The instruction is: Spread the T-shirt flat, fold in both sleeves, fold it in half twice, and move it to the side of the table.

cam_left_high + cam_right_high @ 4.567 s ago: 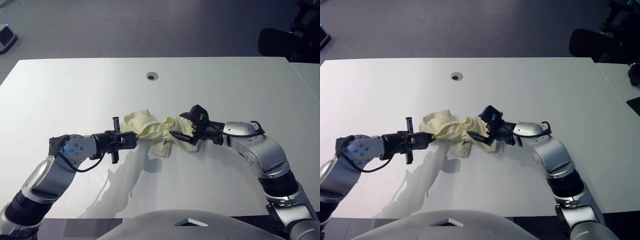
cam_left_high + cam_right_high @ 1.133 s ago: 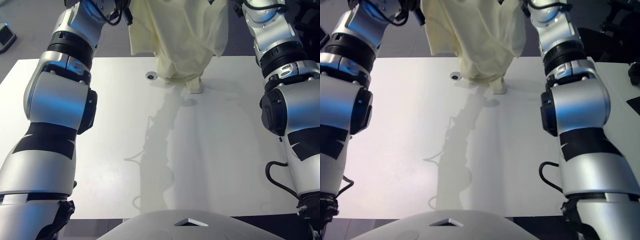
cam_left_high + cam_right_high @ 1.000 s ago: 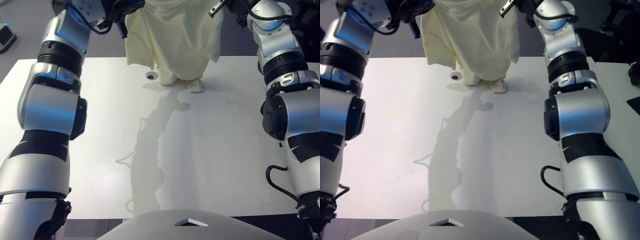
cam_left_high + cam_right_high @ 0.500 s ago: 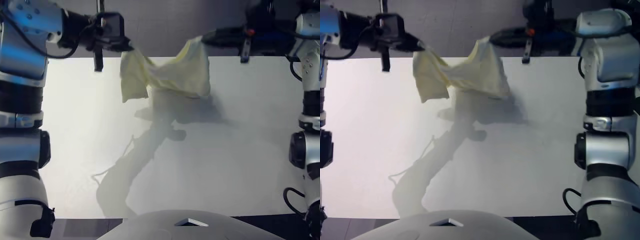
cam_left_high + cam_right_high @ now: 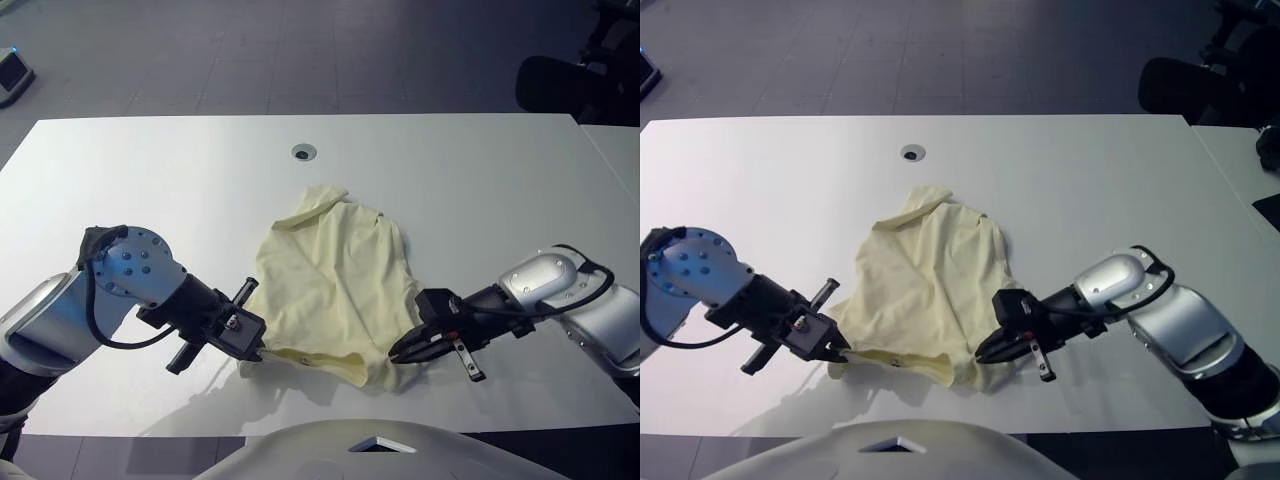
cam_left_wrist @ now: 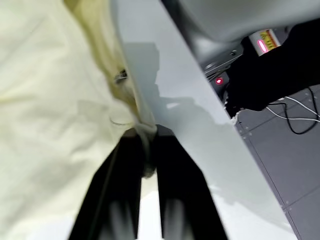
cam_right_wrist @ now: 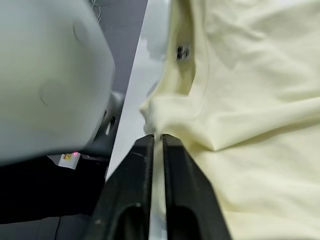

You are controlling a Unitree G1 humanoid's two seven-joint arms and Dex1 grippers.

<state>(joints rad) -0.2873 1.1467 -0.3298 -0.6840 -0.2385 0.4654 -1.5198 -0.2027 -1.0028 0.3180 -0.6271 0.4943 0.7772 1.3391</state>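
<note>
T-shirt hugs table front edge — left pincer, right pincer pinch its corners.

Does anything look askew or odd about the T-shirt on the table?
Yes. The T-shirt is not flat: its far end is folded over itself, it lies slanted, and its near edge looks rolled.

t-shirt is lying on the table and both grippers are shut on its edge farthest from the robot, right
Not quite. The T-shirt lies on the table, and the left gripper and right gripper are shut on it, but on its edge nearest the robot, not the farthest. The left eye view shows this.
</note>
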